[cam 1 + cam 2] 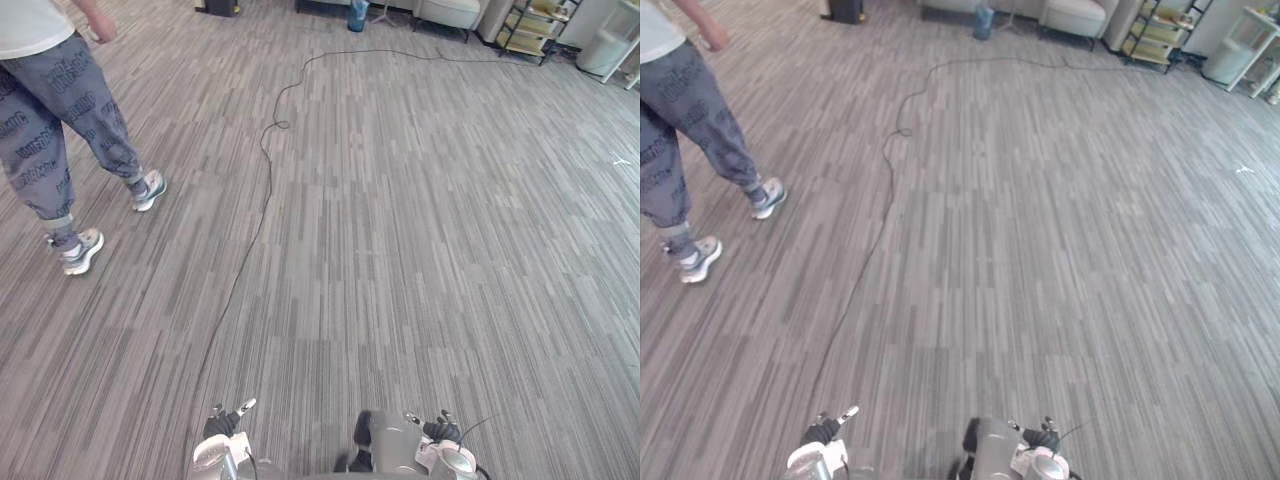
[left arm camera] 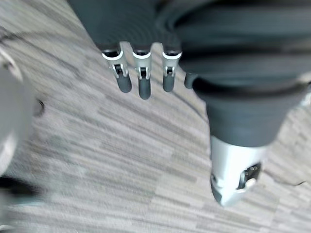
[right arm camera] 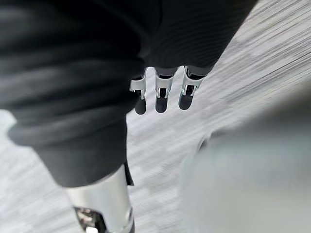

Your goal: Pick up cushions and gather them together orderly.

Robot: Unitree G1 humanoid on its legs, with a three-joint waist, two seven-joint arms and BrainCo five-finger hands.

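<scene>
My left hand (image 2: 139, 80) hangs over the grey striped carpet (image 1: 400, 220), its fingers straight and relaxed and its thumb (image 2: 233, 170) apart, with nothing in it. My right hand (image 3: 161, 97) hangs the same way, fingers loose above the carpet and thumb (image 3: 102, 204) to one side, also holding nothing. Both arms sit low at the near edge of the eye views.
A person in patterned grey trousers and sneakers (image 1: 60, 110) walks at the far left. Along the far wall stand a pale armchair (image 1: 450, 12), a wire shelf rack (image 1: 535, 25), a white bin (image 1: 605, 50), a blue bottle (image 1: 358, 15) and a dark box (image 1: 218, 6).
</scene>
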